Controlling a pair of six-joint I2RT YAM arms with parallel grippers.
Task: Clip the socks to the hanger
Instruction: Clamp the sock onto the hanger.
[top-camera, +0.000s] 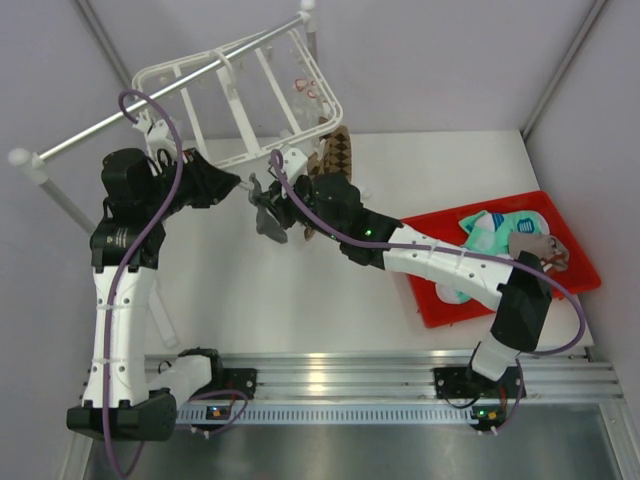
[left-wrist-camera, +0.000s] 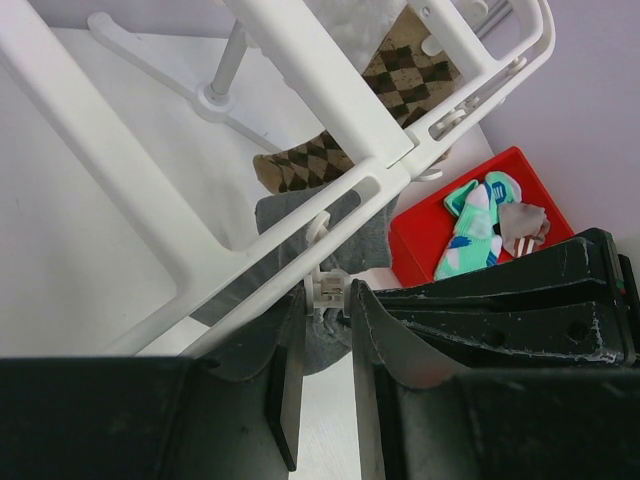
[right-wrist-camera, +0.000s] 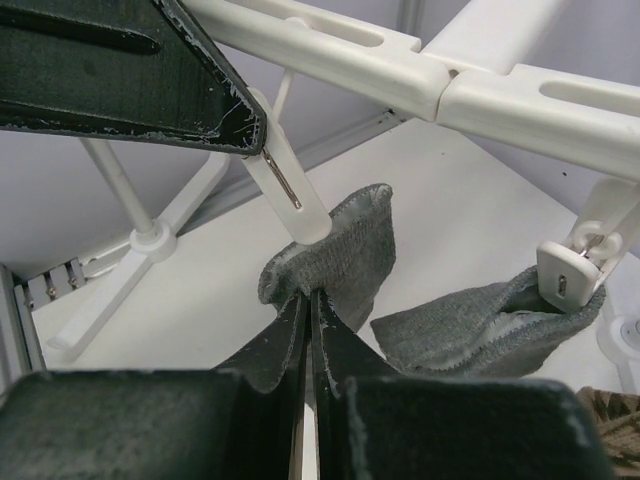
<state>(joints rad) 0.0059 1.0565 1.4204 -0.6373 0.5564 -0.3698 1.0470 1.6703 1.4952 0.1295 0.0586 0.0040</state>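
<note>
The white hanger (top-camera: 240, 90) hangs from the rail at the back left. My left gripper (left-wrist-camera: 328, 295) is shut on one of its small white clips (left-wrist-camera: 330, 285), just under the frame's edge bar. My right gripper (right-wrist-camera: 307, 295) is shut on a grey sock (right-wrist-camera: 335, 260) and holds its cuff up against the lower end of that clip (right-wrist-camera: 290, 195). A second grey sock (right-wrist-camera: 480, 320) hangs from a neighbouring clip (right-wrist-camera: 568, 278). A brown checkered sock (top-camera: 337, 155) hangs on the hanger's far side. Both grippers meet under the hanger's near corner (top-camera: 262, 195).
A red tray (top-camera: 570, 290) at the right holds teal-and-white socks (top-camera: 495, 232) and a brownish one (top-camera: 535, 248). The long grey rail (top-camera: 150, 110) runs across the back left on white stand legs (left-wrist-camera: 215, 90). The right arm stretches across the table's middle.
</note>
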